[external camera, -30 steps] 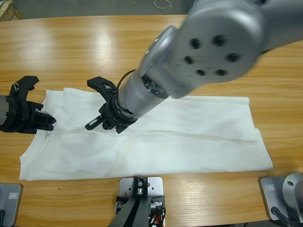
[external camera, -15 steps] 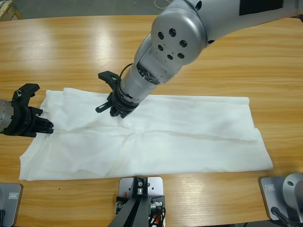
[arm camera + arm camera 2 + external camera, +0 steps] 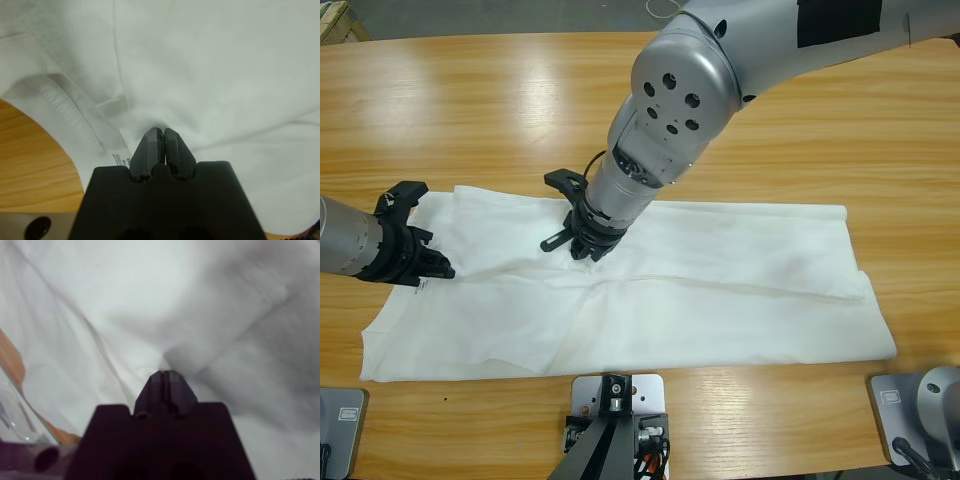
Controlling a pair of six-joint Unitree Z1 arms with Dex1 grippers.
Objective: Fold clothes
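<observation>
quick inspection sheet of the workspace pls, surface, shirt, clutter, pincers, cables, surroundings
surface: long wooden table, glossy, bare apart from the shirt.
job's things: white T-shirt lying spread and wrinkled across the table's near half, clear of the front edge; its collar label shows beside the left pincer.
clutter: nothing seen.
grippers: left pincer shut on a pinch of the T-shirt by the collar; right pincer shut on a pinch of fabric nearer the shirt's middle.
cables: a black cable loops at the right arm's wrist; a pale cord lies on the floor beyond the table.
surroundings: grey floor behind the table.
</observation>
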